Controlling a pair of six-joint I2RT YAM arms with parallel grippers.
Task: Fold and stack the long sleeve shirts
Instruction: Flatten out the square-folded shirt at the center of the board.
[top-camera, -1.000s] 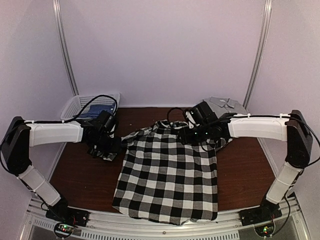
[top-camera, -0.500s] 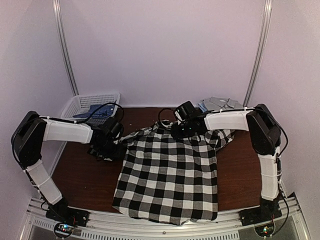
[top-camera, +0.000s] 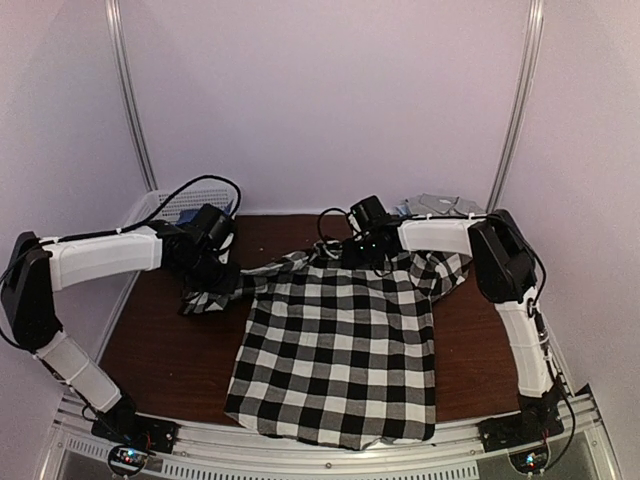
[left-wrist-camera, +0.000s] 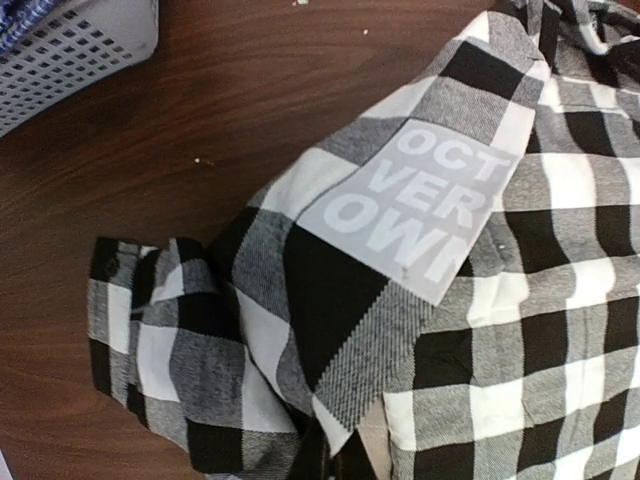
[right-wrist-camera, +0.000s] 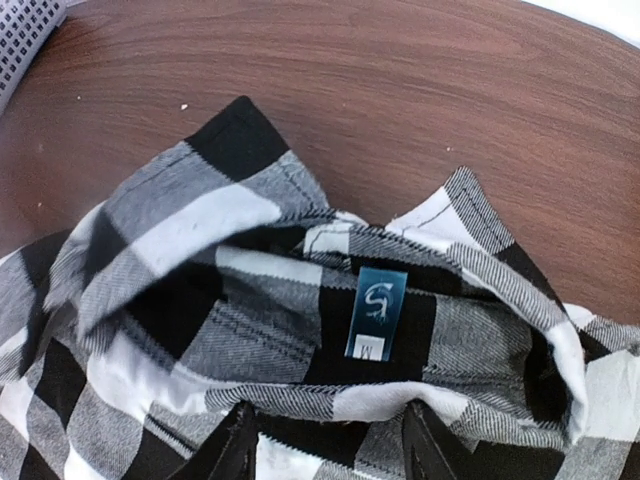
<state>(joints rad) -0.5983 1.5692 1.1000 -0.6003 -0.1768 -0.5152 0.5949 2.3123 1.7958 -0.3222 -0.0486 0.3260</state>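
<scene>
The black-and-white checked cloth shirt (top-camera: 335, 360) lies flat on the dark brown wooden tabletop (top-camera: 170, 350). Its hem is at the near edge, between the two arm bases, and its collar is at the far end. Its left sleeve trails out to the left, crumpled, with the buttoned cuff (left-wrist-camera: 125, 320) folded over on bare wood. The left gripper (top-camera: 218, 280) sits low over the sleeve near the shoulder. The wrist view shows only dark shapes at the bottom edge against the cloth, so whether the jaws are open or closed cannot be told. A pale grey patch with white letters (left-wrist-camera: 415, 205) shows on the turned-over cloth there.

On the right side the other sleeve is bunched under the right arm. Farther back, the right gripper (top-camera: 368, 252) is down at the collar (right-wrist-camera: 330, 250) — its jaws stand apart, one black finger (right-wrist-camera: 235, 450) on each side of the cloth just below a small teal neck label (right-wrist-camera: 375, 312).

At the far left corner stands a white plastic mesh basket (left-wrist-camera: 80, 45) with blue cloth (left-wrist-camera: 25, 12) inside — the left arm and its black cable cross over it and hide most of it. At the far right lies a plain grey folded shirt (top-camera: 445, 206), partly behind the right arm.
</scene>
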